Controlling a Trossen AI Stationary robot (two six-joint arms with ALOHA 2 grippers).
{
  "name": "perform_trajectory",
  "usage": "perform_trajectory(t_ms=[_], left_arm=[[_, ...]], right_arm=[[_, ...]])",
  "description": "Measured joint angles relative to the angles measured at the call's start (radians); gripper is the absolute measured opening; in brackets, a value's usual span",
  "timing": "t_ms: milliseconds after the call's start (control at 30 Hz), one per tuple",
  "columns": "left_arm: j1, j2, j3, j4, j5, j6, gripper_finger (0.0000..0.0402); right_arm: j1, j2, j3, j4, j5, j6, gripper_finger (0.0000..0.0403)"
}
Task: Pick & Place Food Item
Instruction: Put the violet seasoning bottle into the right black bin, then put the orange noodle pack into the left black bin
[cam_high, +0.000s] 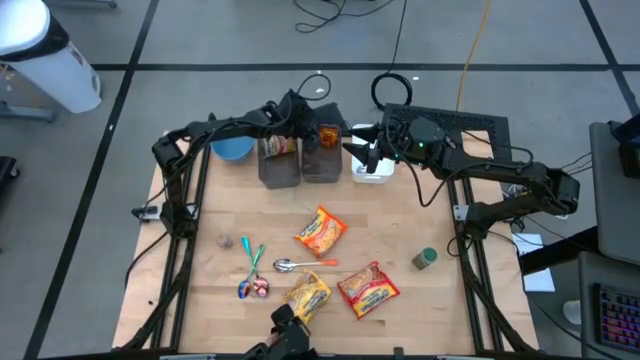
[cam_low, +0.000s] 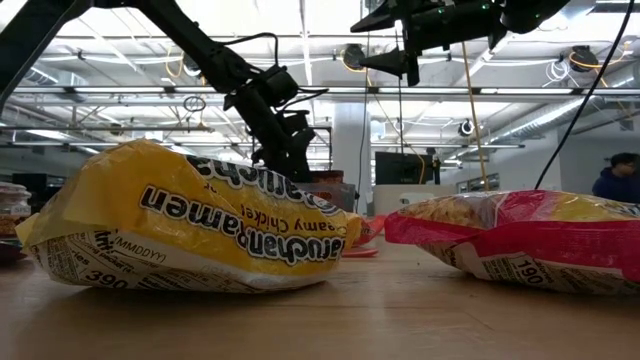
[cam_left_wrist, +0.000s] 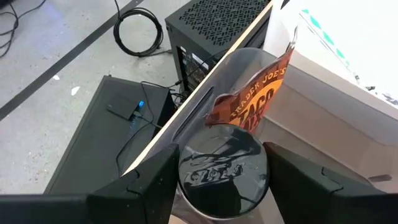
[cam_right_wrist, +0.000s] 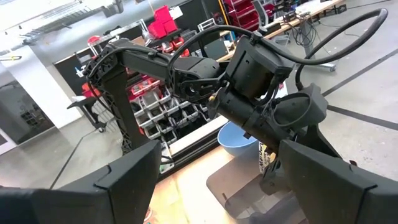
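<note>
Left claw (cam_high: 318, 140) hangs over the two clear bins at the table's far edge, its dark fingers (cam_left_wrist: 140, 183) spread apart with a dark-lidded jar between them. Directly below, in the left wrist view, an orange taco-seasoning packet (cam_left_wrist: 252, 102) stands on edge inside the clear bin (cam_left_wrist: 227, 143), away from both fingers; its lower part is lost behind the jar. From above, the arm covers little of that bin, so the packet shows.

Right claw (cam_high: 362, 150) waits open and empty just beside, over the white container (cam_high: 373, 171), part of which it hides.

Near the table's front edge lie a yellow ramen packet (cam_high: 306, 294) and a red ramen packet (cam_high: 368, 288); a third, orange ramen packet (cam_high: 320, 231) sits mid-table. In the low view the two front packets block nearly everything behind them
</note>
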Motion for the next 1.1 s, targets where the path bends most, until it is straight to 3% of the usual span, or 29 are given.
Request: perform_trajectory(t_ms=[200,700,867,1100], left_arm=[[0.000,0.000,0.000,-0.001,0.005,-0.001,0.0231],[0.000,-0.005,0.082,-0.092,0.036,0.031,0.0330],[-0.001,-0.005,0.177,-0.221,-0.002,0.082,0.0326],[-0.003,-0.006,0.327,-0.465,0.040,0.052,0.0300]], right_arm=[[0.000,0.000,0.000,0.000,0.000,0.000,0.0318],[0.000,0.000,0.000,0.000,-0.003,0.000,0.0318],[0.000,0.000,0.000,0.001,-0.003,0.000,0.0318],[0.000,0.000,0.000,0.001,-0.003,-0.004,0.0318]])
